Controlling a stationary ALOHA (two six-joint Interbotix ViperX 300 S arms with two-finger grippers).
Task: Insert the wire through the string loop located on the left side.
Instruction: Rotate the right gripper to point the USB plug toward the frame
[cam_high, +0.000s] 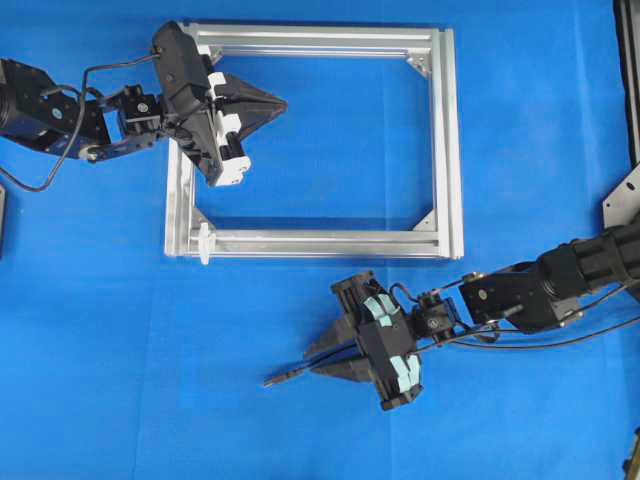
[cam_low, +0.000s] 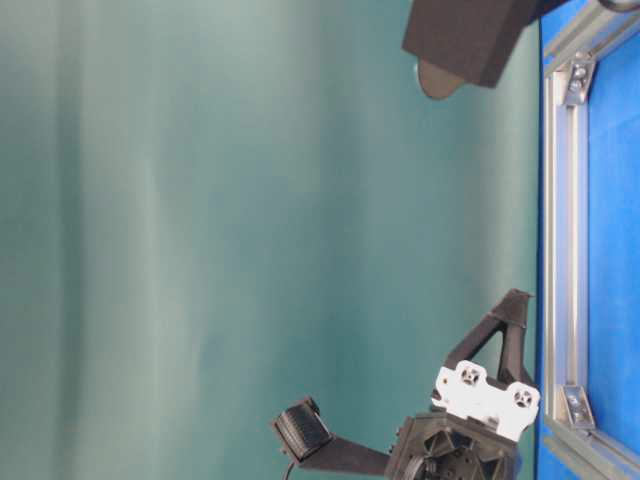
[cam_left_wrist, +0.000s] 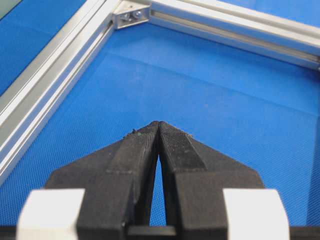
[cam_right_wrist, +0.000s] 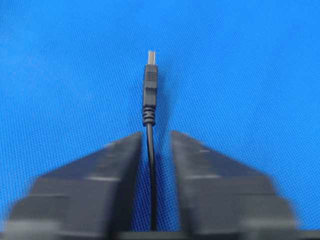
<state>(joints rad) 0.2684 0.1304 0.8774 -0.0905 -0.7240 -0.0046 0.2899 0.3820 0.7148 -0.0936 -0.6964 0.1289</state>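
Observation:
The wire (cam_high: 300, 370) lies on the blue cloth in front of the frame, its plug tip (cam_high: 275, 379) pointing left. My right gripper (cam_high: 310, 361) straddles it; in the right wrist view the thin black wire (cam_right_wrist: 150, 150) runs between the two fingers with blue cloth showing on either side, and the plug (cam_right_wrist: 151, 80) sticks out ahead. The gripper (cam_right_wrist: 155, 134) is open, narrowly. My left gripper (cam_high: 285, 102) hovers inside the frame's upper left corner, shut on nothing (cam_left_wrist: 159, 122). The string loop (cam_high: 204, 243) pokes out white at the frame's lower left corner.
The silver aluminium frame (cam_high: 445, 150) lies flat on the blue cloth, with corner brackets (cam_left_wrist: 131, 16) inside its corners. Its rail (cam_left_wrist: 50, 90) runs left of my left gripper. A metal bracket (cam_high: 625, 195) sits at the right edge.

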